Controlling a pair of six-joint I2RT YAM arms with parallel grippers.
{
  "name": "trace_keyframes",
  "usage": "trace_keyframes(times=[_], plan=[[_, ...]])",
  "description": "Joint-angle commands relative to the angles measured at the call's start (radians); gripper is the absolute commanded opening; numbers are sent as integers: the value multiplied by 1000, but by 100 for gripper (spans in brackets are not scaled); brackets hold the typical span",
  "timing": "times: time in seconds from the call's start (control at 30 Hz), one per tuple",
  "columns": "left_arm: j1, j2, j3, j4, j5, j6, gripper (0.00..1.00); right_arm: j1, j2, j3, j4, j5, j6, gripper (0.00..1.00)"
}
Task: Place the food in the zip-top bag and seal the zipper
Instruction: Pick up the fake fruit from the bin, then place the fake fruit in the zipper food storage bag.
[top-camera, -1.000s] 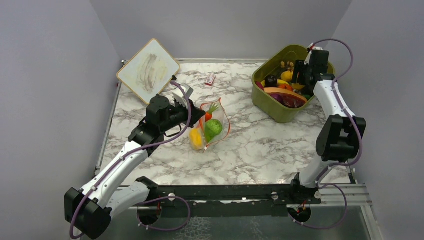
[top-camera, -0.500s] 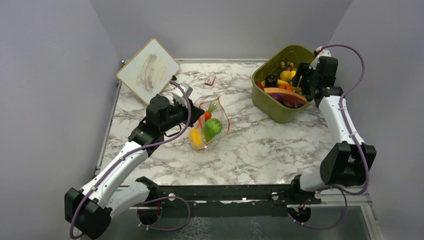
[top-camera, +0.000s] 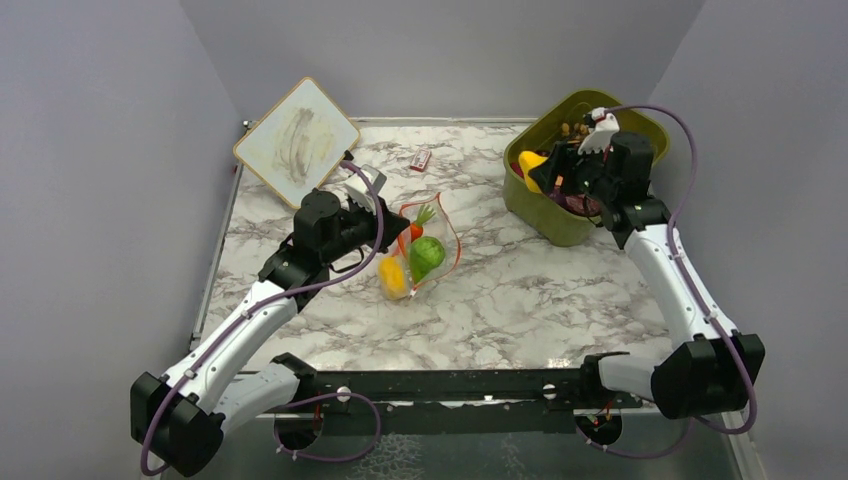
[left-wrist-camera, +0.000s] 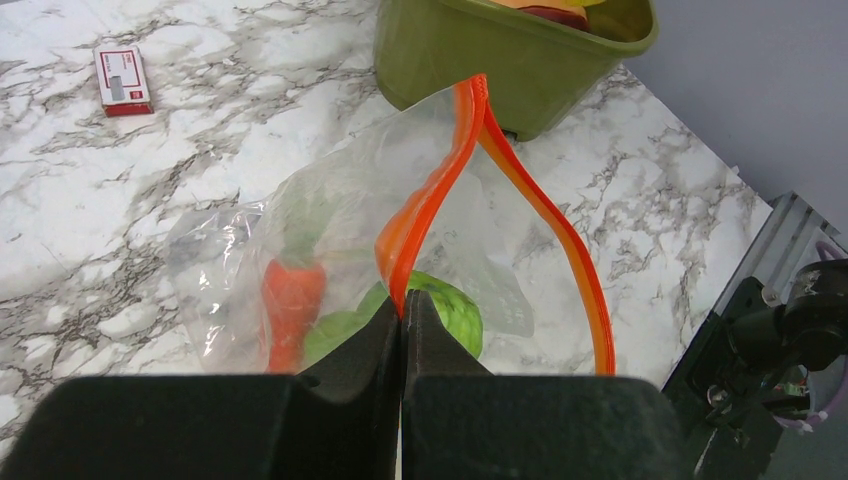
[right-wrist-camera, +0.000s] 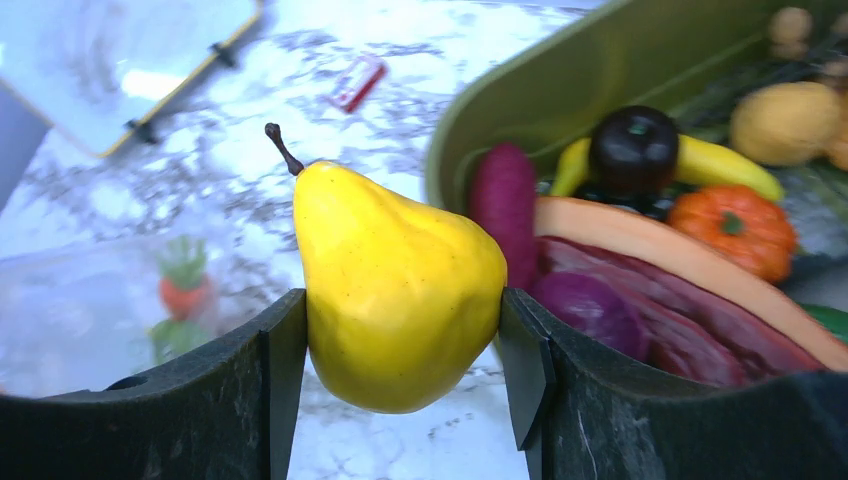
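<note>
1. The right fingers (right-wrist-camera: 270, 400) hold a yellow pear (right-wrist-camera: 400, 290) by its fat sides, just over the left rim of the green tub (top-camera: 545, 225); its stem pokes out ahead of them
2. The zip-top bag (top-camera: 432, 250) lies on the table (top-camera: 520, 300), well to the left of the tub, so the pear must go left
3. The left fingers (left-wrist-camera: 350, 370) are shut tight on one side of the zipper (left-wrist-camera: 440, 180), lifting it so the mouth gapes toward the tub
4. The bag holds a carrot (left-wrist-camera: 292, 300), a green piece (left-wrist-camera: 450, 315) and a yellow piece (top-camera: 392, 277)
5. The tub holds a banana (right-wrist-camera: 730, 165), a dark round fruit (right-wrist-camera: 632, 148), a small pumpkin (right-wrist-camera: 735, 225) and purple pieces (right-wrist-camera: 505, 200)
</note>
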Motion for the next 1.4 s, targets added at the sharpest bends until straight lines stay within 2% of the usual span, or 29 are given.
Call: trace_keyframes(times=[0.0, 0.13, 0.37, 0.6, 1.0, 1.17, 1.37], plan=[[6, 0, -1, 38, 5, -10, 0, 72, -64, -32, 87, -168, 16, 45], [6, -2, 2, 35, 2, -6, 0, 154, -114, -39, 120, -200, 29, 45], [6, -3, -2, 34, -6, -5, 0, 298, -142, -48, 147, -365, 76, 45], [5, 21, 4, 34, 21, -12, 0, 387, -154, -168, 353, -438, 298, 45], [6, 31, 3, 46, 59, -31, 0, 529, -122, -236, 364, -233, 453, 44], [6, 37, 38, 25, 51, -33, 0, 534, -42, -150, 192, -148, 431, 44], [6, 28, 69, 79, 67, -117, 0, 543, 26, -54, 39, -80, 367, 43]])
